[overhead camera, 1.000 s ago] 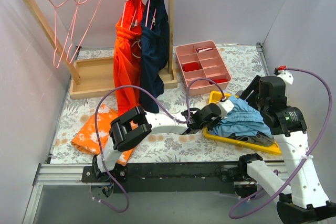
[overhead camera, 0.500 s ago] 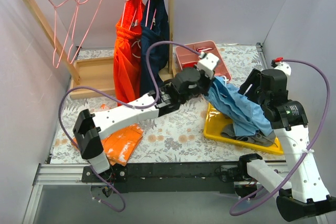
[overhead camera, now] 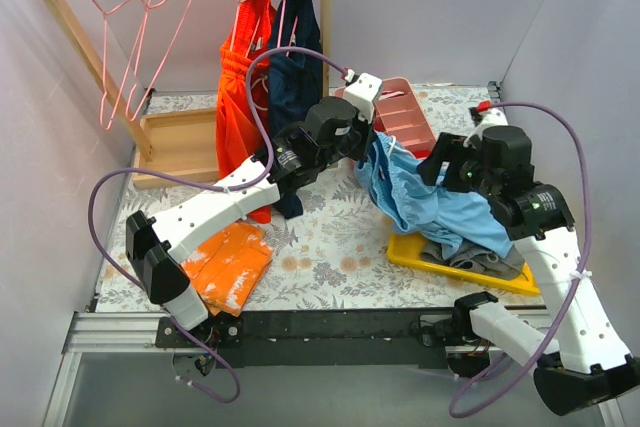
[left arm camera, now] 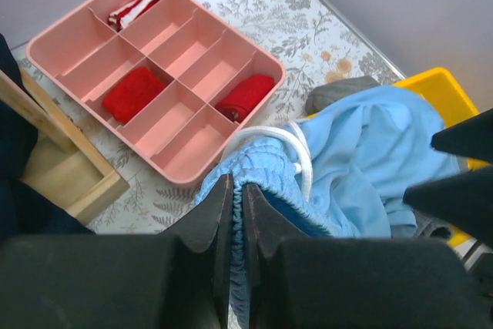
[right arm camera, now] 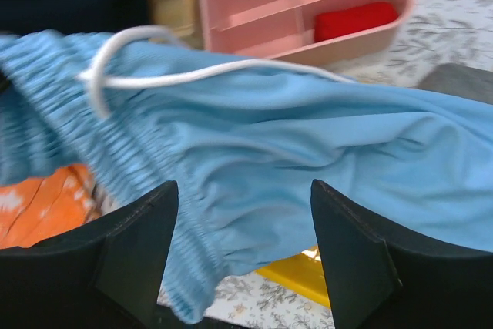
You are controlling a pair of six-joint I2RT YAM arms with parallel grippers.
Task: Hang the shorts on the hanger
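1. Within the last second the left gripper [overhead camera: 366,147] had climbed off the yellow tray [overhead camera: 412,252] and swung up and to the left of it, taking the shorts [overhead camera: 432,205] along.
2. Its jaws were pinched tight on the gathered waistband [left arm camera: 262,179], so the grip had survived the lift.
3. The right gripper [right arm camera: 240,190] had come in above the tray's far edge. Its jaws were spread wide, with blue fabric right in front of them. Whether either finger touched the cloth could not be told from the wrist view.
4. For the task, this looked like the end of the pick and the start of a two-handed spread. The waistband probably needed a second hold before it could go onto the hanger [overhead camera: 133,57], which hung empty well to the far left of the tray.
5. The shorts hung in a slack diagonal. The waistband was held up left of the tray, the legs trailed down into it, and the hem rested on a grey garment [overhead camera: 478,259] there.
6. The fabric was light sky-blue, soft and creased, with a bunched elastic top. The white drawstring [left arm camera: 271,135] looped loose above the tray side of the band.
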